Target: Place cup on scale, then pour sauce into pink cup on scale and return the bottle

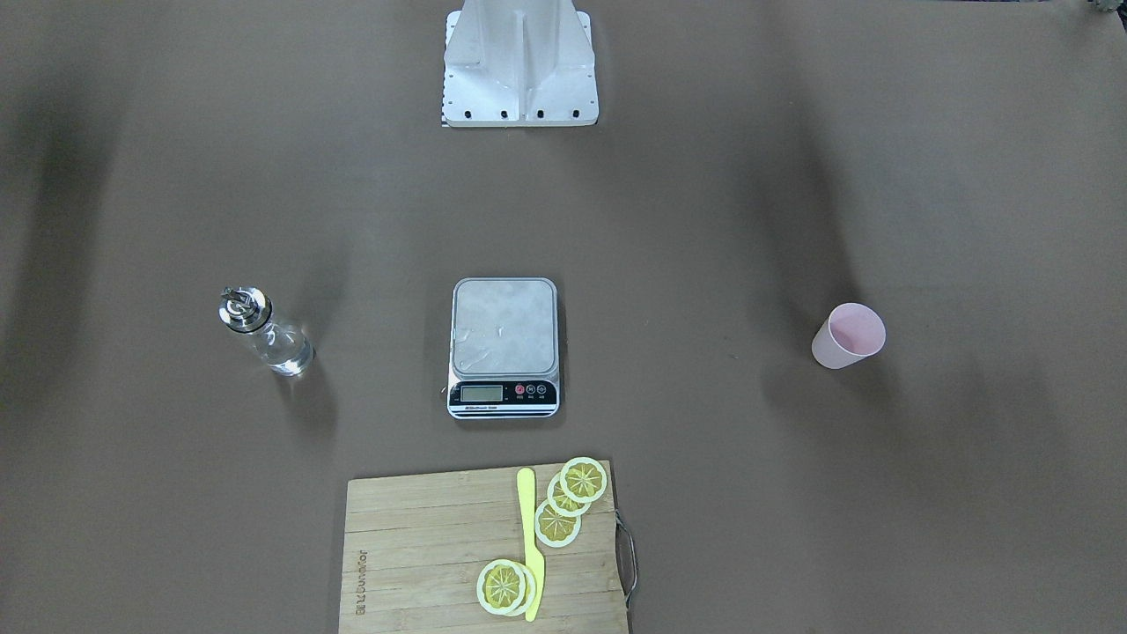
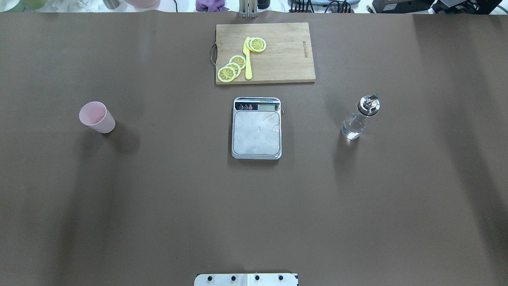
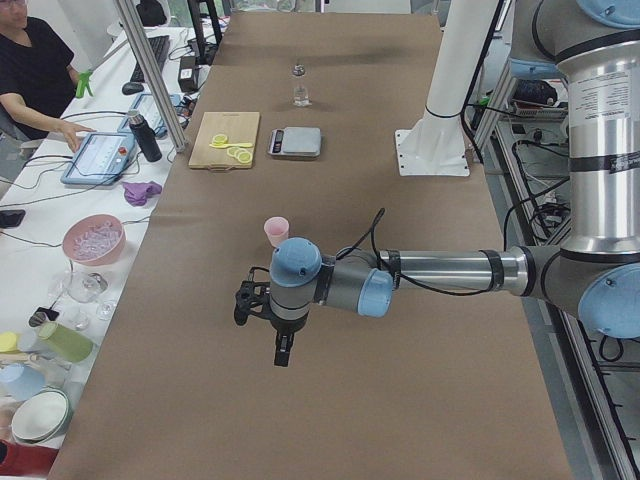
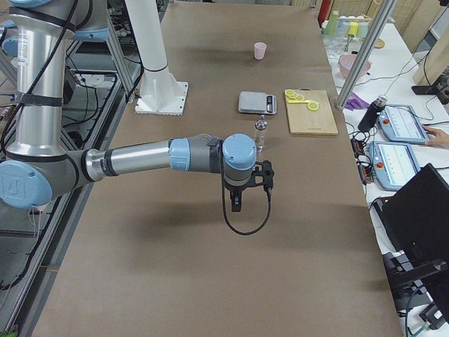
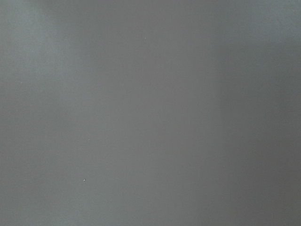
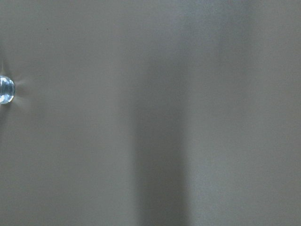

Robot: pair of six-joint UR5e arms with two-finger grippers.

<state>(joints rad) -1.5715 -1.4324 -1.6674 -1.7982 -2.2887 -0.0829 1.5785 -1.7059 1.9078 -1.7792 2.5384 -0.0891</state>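
The pale pink cup [image 1: 848,335] stands upright on the brown table, well apart from the scale [image 1: 504,346]; in the overhead view the cup [image 2: 97,117] is at the left and the scale [image 2: 256,128], its steel platform bare, is in the middle. The clear glass bottle [image 2: 359,118] with a metal spout stands upright to the right, clear sauce in its bottom part. My left gripper [image 3: 283,350] hangs over bare table near the cup [image 3: 276,231]. My right gripper [image 4: 236,203] hangs near the bottle [image 4: 260,133]. I cannot tell whether either gripper is open or shut.
A wooden cutting board [image 2: 285,51] with lemon slices and a yellow knife lies beyond the scale. The robot's white base [image 1: 519,62] stands on the robot's side of the table. An operator's bench with bowls and tablets [image 3: 95,160] runs along the far side.
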